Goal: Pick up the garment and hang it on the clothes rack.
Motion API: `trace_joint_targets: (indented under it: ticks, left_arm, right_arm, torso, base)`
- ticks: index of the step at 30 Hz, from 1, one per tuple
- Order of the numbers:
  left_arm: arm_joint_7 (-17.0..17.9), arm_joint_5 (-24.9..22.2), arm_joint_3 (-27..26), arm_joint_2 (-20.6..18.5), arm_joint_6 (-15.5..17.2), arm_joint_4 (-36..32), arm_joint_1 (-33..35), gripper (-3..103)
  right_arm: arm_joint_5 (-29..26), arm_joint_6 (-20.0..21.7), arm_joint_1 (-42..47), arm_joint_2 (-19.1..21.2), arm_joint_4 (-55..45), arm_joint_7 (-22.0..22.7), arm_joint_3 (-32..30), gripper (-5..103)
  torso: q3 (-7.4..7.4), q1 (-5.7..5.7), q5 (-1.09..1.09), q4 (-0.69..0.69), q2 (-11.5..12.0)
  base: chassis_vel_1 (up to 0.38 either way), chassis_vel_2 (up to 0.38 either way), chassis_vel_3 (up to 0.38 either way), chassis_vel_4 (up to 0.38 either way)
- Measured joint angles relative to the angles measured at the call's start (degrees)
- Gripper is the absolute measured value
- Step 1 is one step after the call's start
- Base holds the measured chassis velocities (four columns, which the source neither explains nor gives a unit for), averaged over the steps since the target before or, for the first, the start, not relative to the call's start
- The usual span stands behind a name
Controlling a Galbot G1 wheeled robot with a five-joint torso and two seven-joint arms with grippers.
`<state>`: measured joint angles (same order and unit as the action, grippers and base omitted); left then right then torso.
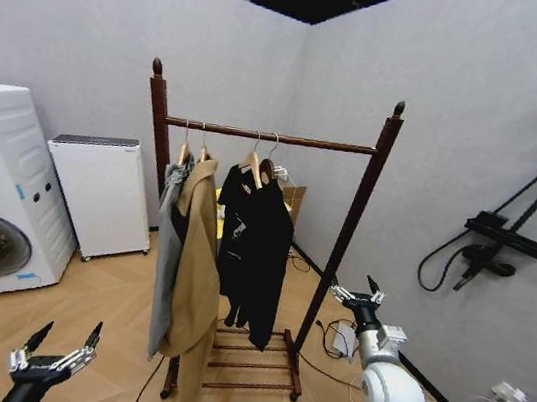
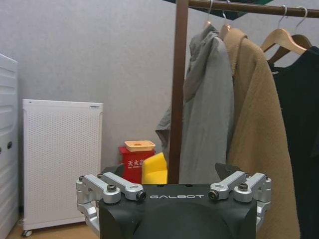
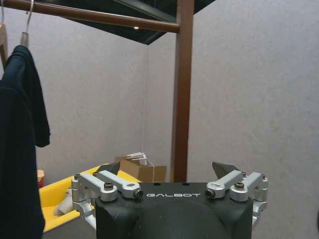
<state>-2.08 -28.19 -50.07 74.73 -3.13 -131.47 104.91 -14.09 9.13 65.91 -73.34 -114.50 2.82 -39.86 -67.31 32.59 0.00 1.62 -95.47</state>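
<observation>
The long black garment [image 1: 259, 250] already hangs on the clothes rack [image 1: 270, 137] in the middle of the frame, so the job looks done, and the left hand [image 1: 60, 347] and right hand [image 1: 355, 293] are wide open, holding nothing.

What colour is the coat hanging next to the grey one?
Tan coat, clearest in the left wrist view.

The clothes rack [image 1: 270, 136] stands in the room's corner. On its rail hang a grey garment [image 1: 167, 257], a tan coat [image 1: 196, 281] and the garment [image 1: 258, 255], long and black, nearest the rack's right post. Both tools hover spread-fingered before the rack: left tool [image 1: 60, 342] low, right tool [image 1: 356, 293] beside the right post.
</observation>
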Motion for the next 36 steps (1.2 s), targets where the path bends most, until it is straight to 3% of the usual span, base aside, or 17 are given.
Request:
trace_joint_targets:
  ticks: [36]
  left_arm:
    - [0.0, 0.0, 0.0, 0.0, 0.0, 0.0, 0.0, 100]
  right_arm:
    - [-0.2, -1.1, 1.7, 0.1, -4.0, 0.2, -0.8, 100]
  torso:
    - [0.0, 0.0, 0.0, -0.01, 0.0]
  base:
    - [-0.08, -0.156, -0.153, -0.084]
